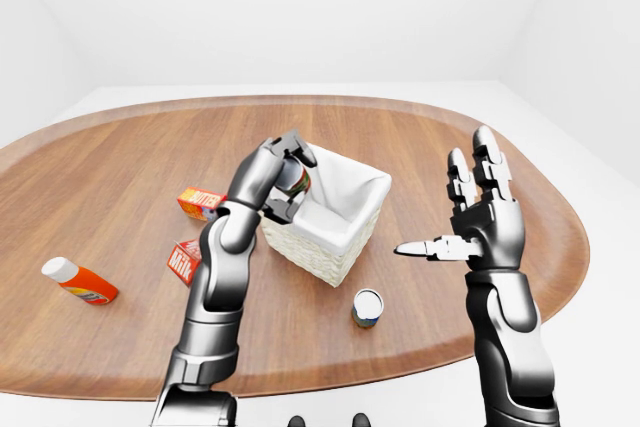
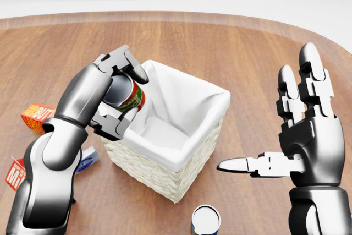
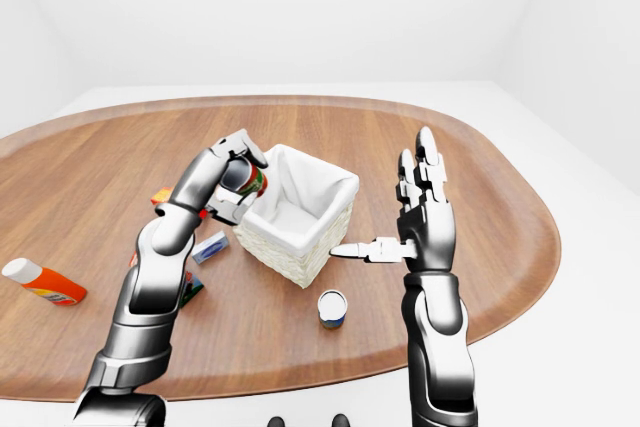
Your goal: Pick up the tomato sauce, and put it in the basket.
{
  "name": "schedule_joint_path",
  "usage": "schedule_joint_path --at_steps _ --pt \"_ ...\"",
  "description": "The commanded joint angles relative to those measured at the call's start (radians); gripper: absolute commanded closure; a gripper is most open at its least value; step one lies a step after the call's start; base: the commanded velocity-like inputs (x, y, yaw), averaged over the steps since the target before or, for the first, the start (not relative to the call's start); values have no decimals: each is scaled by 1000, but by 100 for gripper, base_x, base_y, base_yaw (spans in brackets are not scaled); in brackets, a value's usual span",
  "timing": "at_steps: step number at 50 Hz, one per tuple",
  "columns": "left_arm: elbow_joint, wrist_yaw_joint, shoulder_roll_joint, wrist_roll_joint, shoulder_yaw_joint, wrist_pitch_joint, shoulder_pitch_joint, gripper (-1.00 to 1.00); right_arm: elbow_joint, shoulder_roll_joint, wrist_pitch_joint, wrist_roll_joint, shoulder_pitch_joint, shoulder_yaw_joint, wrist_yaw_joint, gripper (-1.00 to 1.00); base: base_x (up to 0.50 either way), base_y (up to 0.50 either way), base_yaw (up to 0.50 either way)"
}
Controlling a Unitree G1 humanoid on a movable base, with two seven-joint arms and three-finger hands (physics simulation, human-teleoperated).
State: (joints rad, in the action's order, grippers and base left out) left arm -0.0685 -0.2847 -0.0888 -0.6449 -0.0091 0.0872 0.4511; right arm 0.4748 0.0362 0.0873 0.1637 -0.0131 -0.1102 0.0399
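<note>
My left hand (image 2: 116,96) is shut on the tomato sauce can (image 2: 130,95), a can with a red and green label. It holds the can tilted above the left rim of the white-lined wicker basket (image 2: 187,152) at the middle of the head view. My right hand (image 2: 294,130) is open and empty, fingers spread upward, to the right of the basket and apart from it.
A second can (image 2: 205,221) stands below the basket. An orange butter box (image 1: 200,202), a red milk carton (image 1: 184,261) and an orange bottle (image 1: 80,282) lie on the oval wooden table (image 1: 110,162) at the left. A small blue item (image 3: 210,247) lies by my left arm.
</note>
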Motion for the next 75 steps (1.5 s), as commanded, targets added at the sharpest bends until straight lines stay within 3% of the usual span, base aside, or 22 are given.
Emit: schedule_joint_path --at_steps 1,21,35,38,44,47,52,57,61,66,71,75 --pt "113 41 -8 50 5 0 102 100 3 0 0 1 0 0 -1 -100 0 0 0" --pt "415 91 1 98 3 0 266 100 6 7 0 16 -15 -16 -8 -100 0 0 0" --pt "808 175 -17 150 4 0 408 100 13 5 0 19 -13 -12 -7 -100 0 0 0" --pt "860 187 -16 148 2 -19 429 100 22 5 0 21 -10 -12 -8 -100 0 0 0" --pt "1000 225 -10 145 -1 -86 479 100 29 4 0 22 -9 -11 -9 -100 0 0 0" --pt "1031 231 -4 142 -5 -103 490 100 32 3 0 23 -8 -10 -8 -100 0 0 0" --pt "1046 228 5 144 -6 -111 509 100 33 3 0 21 -8 -7 -9 -100 0 0 0" --pt "1034 219 11 144 -7 -94 530 100 34 1 0 21 -1 -6 -6 -100 0 0 0" --pt "1042 220 15 144 -8 -98 544 100 47 1 0 21 0 -4 -9 -100 0 0 0" --pt "1082 235 26 140 -13 -121 560 100 34 0 0 18 0 -3 -5 -100 0 0 0" --pt "1077 234 31 133 -16 -114 561 100 43 -1 0 19 3 -1 -5 -100 0 0 0" --pt "1115 245 34 128 -17 -133 572 100 36 -1 0 18 2 -2 -4 -100 0 0 0"
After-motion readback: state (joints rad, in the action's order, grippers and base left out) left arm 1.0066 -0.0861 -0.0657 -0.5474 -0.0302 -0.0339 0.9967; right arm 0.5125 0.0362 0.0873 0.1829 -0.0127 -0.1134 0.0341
